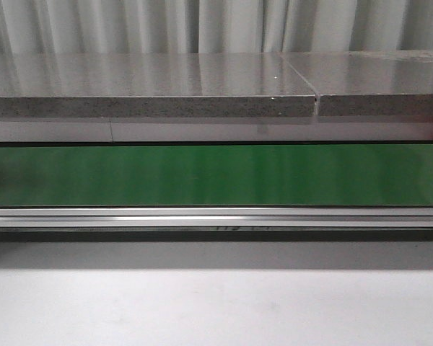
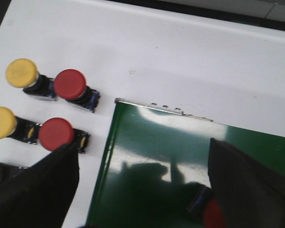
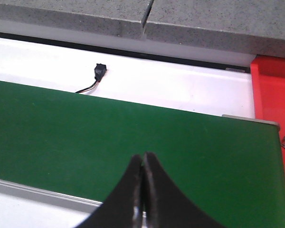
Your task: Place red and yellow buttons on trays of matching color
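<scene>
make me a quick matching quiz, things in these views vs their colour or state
Things:
1. left gripper
2. right gripper
3. flat conveyor belt
4. plastic tray at the belt's end

Colour or state:
a. red
b. fingers spread wide apart
c. green
d. fingers closed together, holding nothing

Pairs: 1-b, 2-d, 3-c, 4-a

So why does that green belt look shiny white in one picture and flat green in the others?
In the left wrist view, overhead light bounces off the green belt as white glare, with a dark reflection in it; the open left fingers are blurred, being so near the lens. In the right wrist view the belt looks matte and evenly lit. In the front view only faint pale streaks cross it.
</scene>
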{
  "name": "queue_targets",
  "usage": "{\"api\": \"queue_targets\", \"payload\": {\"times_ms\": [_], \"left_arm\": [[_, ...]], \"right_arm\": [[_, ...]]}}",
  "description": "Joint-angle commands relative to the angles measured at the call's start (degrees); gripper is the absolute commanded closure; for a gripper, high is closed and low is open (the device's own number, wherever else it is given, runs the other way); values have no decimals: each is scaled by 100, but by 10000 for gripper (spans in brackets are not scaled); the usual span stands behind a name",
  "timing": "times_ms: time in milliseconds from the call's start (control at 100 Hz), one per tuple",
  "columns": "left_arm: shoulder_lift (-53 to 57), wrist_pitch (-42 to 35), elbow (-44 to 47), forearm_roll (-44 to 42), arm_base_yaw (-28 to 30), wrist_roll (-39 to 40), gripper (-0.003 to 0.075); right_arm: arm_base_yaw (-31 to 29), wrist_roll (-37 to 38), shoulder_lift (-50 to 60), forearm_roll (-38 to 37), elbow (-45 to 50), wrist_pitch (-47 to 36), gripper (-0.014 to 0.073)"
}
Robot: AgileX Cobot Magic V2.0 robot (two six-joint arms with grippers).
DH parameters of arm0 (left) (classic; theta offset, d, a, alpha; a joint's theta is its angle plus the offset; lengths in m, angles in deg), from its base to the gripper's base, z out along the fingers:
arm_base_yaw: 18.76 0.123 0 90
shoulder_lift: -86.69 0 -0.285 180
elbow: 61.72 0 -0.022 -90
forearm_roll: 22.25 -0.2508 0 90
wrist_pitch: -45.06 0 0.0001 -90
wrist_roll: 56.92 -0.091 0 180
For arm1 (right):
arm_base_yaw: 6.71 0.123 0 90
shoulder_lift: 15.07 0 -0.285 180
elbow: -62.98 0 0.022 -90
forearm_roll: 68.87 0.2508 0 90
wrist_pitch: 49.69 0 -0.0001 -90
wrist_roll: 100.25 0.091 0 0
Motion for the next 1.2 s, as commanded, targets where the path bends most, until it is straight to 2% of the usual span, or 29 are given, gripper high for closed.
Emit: {"api": "queue_targets", "payload": {"times_ms": [0,380,570,720,1190], "left_arm": [[226,-73,-184,-45,236,-15,172],[190,-81,423,211,1723,-25,172],[177,-619,904,453,2409,-25,172],[-17,-783,952,486,2815,-25,172],[-1050,-1385,952,636,2936,-38,172]], "right_arm": [[15,-35,54,43,-157,-418,660],[15,-35,54,43,-157,-418,660],[15,-35,54,43,-157,-418,660],[15,-35,54,43,-157,-418,660],[15,-35,54,43,-157,-418,660]]}}
